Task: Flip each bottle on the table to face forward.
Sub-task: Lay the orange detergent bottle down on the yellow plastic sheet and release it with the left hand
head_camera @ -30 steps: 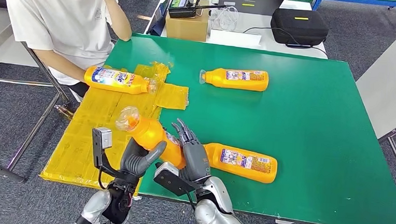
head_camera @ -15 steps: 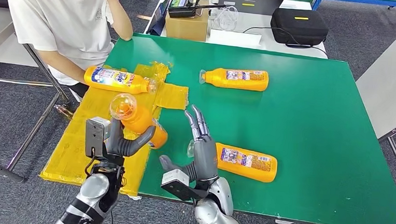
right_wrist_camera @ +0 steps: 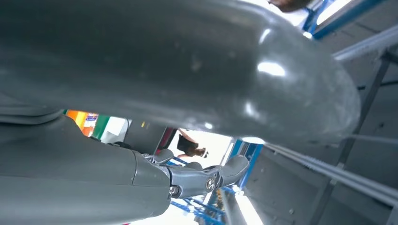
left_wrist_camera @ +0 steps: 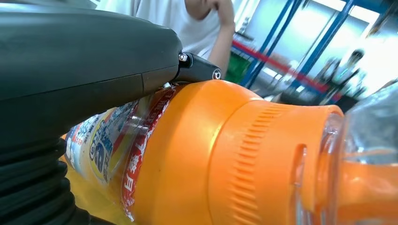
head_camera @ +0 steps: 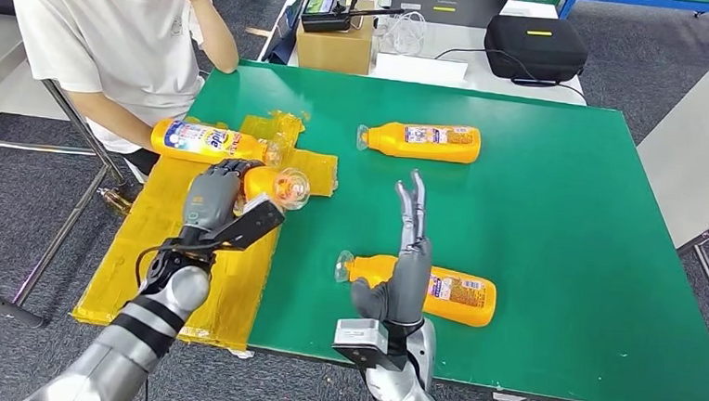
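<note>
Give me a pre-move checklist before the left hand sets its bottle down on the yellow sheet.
1. Grip: left hand holds the orange bottle around its body; ok.
2. Label side of held bottle: printed label shows in the left wrist view, but which way it will face once laid down: cannot tell.
3. Landing spot: bare yellow sheet lies below the hand; ok.
4. Neighbour: the blue-labelled bottle lies close beyond the held one; clearance cannot tell.
5. Right hand: open, fingers pointing up, over the near bottle, apart from the left hand; ok.
6. Person sits at the table's far-left corner, near the sheet; not ok.
</note>
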Robot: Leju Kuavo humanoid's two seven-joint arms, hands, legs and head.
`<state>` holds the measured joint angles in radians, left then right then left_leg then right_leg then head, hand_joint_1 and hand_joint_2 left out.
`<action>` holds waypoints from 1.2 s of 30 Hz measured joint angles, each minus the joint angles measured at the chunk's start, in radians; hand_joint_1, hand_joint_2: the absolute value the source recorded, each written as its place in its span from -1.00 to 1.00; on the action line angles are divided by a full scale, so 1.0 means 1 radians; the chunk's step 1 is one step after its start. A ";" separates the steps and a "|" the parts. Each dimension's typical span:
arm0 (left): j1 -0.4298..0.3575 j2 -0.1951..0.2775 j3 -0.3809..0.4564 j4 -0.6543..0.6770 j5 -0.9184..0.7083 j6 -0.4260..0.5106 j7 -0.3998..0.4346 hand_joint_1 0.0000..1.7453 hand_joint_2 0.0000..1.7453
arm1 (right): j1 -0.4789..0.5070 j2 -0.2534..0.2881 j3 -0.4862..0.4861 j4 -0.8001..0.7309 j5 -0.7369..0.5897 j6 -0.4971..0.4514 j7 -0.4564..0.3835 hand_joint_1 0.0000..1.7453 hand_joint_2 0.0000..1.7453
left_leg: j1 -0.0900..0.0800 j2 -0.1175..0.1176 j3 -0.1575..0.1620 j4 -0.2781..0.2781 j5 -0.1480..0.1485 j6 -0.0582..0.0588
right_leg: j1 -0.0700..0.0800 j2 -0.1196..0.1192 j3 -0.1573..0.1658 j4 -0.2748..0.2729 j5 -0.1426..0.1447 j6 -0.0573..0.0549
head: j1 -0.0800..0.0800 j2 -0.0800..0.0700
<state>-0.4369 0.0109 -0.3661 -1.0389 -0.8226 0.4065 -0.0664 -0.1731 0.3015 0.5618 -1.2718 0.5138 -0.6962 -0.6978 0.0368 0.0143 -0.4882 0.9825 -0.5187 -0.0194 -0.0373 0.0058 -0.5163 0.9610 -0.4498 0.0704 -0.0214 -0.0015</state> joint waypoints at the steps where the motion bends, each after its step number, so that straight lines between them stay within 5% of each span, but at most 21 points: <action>1: -0.023 -0.002 -0.002 0.041 -0.025 -0.012 0.019 1.00 1.00 | 0.001 -0.002 0.003 -0.006 -0.016 0.000 0.000 -1.00 -1.00 | 0.000 0.000 0.000 0.000 0.000 0.000 | 0.000 0.000 0.000 0.000 0.000 0.000 | 0.000 0.000; 10: -0.207 -0.019 -0.034 0.380 -0.123 -0.172 0.132 0.92 1.00 | 0.005 -0.018 0.073 -0.022 -0.148 0.000 0.020 -1.00 -1.00 | 0.000 0.000 -0.001 0.000 0.000 0.000 | 0.000 0.000 0.000 0.000 0.000 0.000 | 0.000 0.000; 14: -0.239 -0.020 -0.042 0.465 -0.133 -0.233 0.141 -0.95 1.00 | 0.007 -0.025 0.098 -0.022 -0.190 0.005 0.026 -1.00 -1.00 | 0.000 0.000 -0.001 0.000 0.000 0.000 | 0.000 0.000 0.000 0.000 0.000 0.000 | 0.000 0.000; 20: -0.241 -0.017 -0.044 0.522 -0.097 -0.333 0.112 -1.00 1.00 | 0.011 -0.030 0.113 -0.022 -0.223 0.032 0.029 -1.00 -1.00 | 0.000 0.000 -0.001 0.000 0.000 0.000 | 0.000 0.000 0.000 0.001 0.000 0.000 | 0.000 0.000; 28: -0.225 -0.013 -0.020 0.506 0.062 -0.398 -0.025 -1.00 1.00 | 0.013 -0.032 0.117 -0.019 -0.238 0.064 0.028 -1.00 -1.00 | 0.000 0.000 -0.001 0.000 0.000 0.000 | 0.000 0.000 0.000 0.000 0.000 0.000 | 0.000 0.000; 36: 0.002 -0.055 0.111 0.156 0.735 -0.436 -0.210 -1.00 1.00 | 0.035 -0.053 0.118 0.006 -0.089 0.011 0.050 -1.00 -1.00 | 0.000 0.000 -0.001 0.000 0.000 0.000 | 0.000 0.000 0.000 0.000 0.000 0.000 | 0.000 0.000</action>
<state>-0.4353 -0.0446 -0.2554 -0.8831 -0.0881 -0.0293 -0.2768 -0.1378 0.2485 0.6800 -1.2657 0.4246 -0.6850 -0.6479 0.0368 0.0145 -0.4892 0.9824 -0.5189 -0.0195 -0.0375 0.0059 -0.5165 0.9610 -0.4501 0.0704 -0.0213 -0.0015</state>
